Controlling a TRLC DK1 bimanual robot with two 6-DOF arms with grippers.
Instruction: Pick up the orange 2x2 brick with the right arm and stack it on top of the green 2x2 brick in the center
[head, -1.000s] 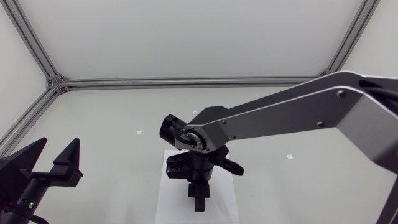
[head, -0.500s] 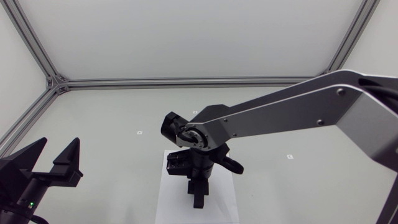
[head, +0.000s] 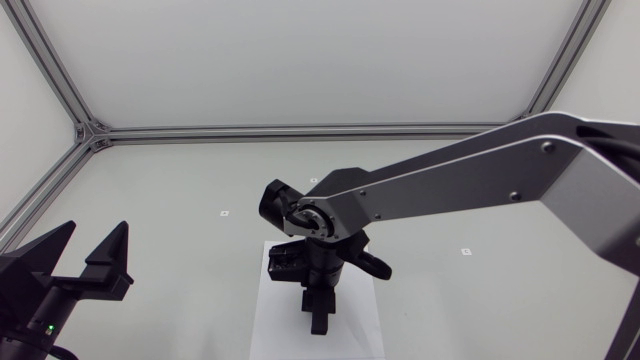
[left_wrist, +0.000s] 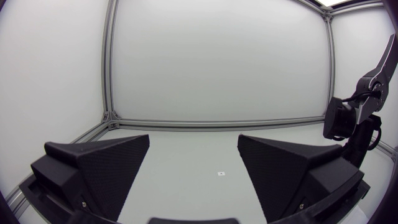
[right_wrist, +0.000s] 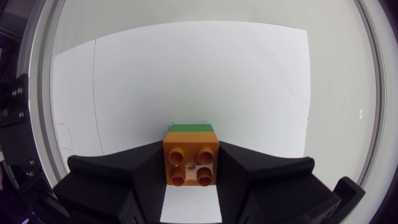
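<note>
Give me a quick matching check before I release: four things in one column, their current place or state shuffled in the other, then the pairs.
Things:
1. orange brick
2. green brick
3. left gripper
4. white sheet

Places or states:
A. open, nothing between its fingers
B. flat on the table, beneath both bricks
C. held between the right gripper fingers
D. only a strip showing past the orange brick's far edge

Pairs: 1-C, 2-D, 3-A, 4-B

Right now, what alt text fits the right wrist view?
An orange brick sits clamped between the black fingers of the right gripper, studs facing the camera. A strip of green brick shows directly beyond it, both over a white sheet.
</note>
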